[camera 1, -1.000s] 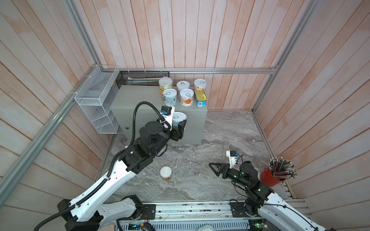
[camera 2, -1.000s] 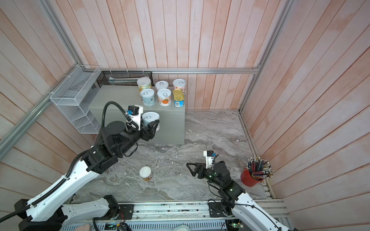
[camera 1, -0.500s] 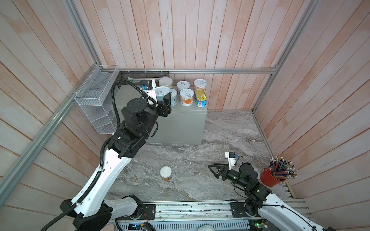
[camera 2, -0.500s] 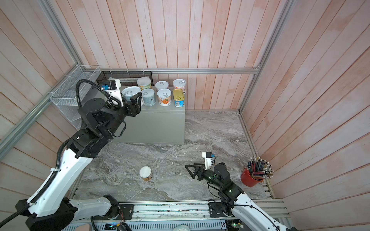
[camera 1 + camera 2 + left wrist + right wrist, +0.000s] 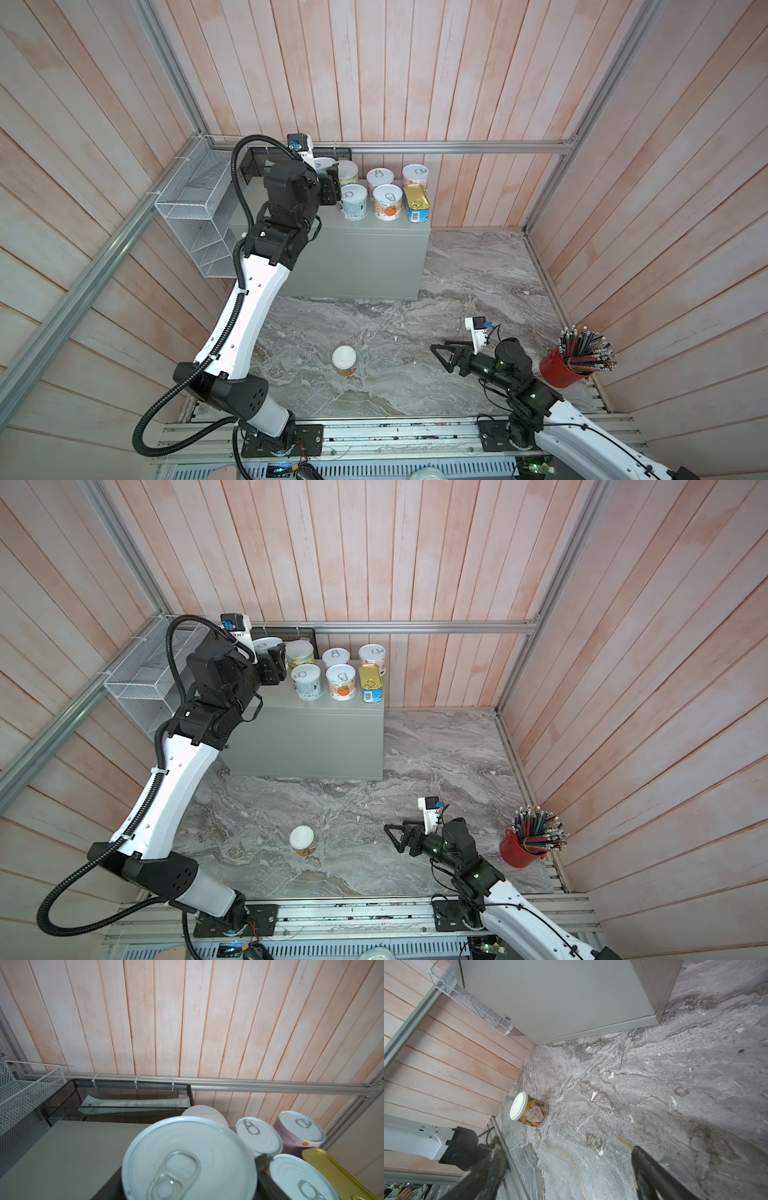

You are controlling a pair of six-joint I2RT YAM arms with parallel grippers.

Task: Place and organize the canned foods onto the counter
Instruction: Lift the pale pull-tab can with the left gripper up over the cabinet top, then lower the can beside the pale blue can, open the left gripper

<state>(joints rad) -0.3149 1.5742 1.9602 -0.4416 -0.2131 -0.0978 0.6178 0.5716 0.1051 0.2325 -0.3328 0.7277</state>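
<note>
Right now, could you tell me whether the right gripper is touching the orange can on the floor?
Apart. In both top views bare marble separates the right gripper from the orange can; the right wrist view shows the same gap.

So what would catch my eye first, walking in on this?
Probably the left gripper, raised high and clamped on a pull-tab can at the back of the grey counter, beside a neat cluster of cans and a gold-topped tin. Next, the lone orange can standing on the marble surface, with the open right gripper low nearby. A red cup of pencils stands by the right wall.
</note>
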